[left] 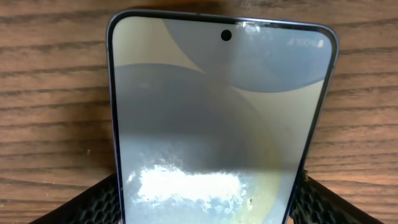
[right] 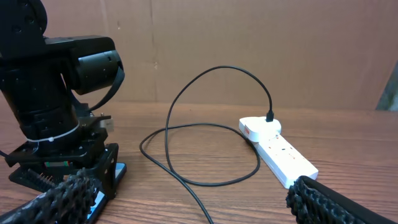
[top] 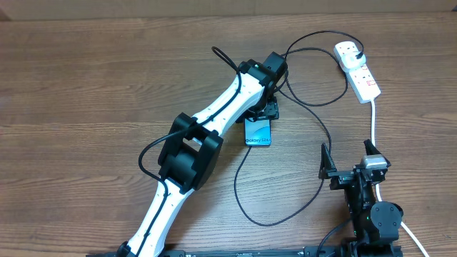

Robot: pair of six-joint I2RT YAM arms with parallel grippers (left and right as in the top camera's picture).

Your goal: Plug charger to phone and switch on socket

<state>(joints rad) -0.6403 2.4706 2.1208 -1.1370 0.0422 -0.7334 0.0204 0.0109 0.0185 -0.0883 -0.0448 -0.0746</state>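
Surface: brown wood-grain surface (top: 107,71), with a plain brown wall seen behind it in the right wrist view.
Phone: the phone (top: 258,133) is laid flat near mid-surface, screen up. Its far end is covered by the left arm's head, and "Galaxy S24" is printed at its near end. In the left wrist view the phone (left: 217,124) fills the frame, with glare on the glass.
Left claw: the left claw (top: 265,108) is placed over the phone's far end. Its pads (left: 93,202) are seen at the phone's two long edges, one on each side. The phone is clamped between them.
Right claw: the right claw (top: 348,157) is parked to the right of the phone, toward the robot's base, well apart from it. The jaws are spread wide and nothing is held.
Socket: the socket (top: 358,70) is laid well to the right of the phone and farther from the base. Its white cord is run back past the right claw. A red mark is seen on the socket (right: 280,152); the switch position cannot be read.
Charger: the charger (top: 238,189) is looped loosely around the phone's right side and near end. Its plug (right: 270,116) is seated in the socket's far outlet. The connector tip is hidden at the phone's near end.
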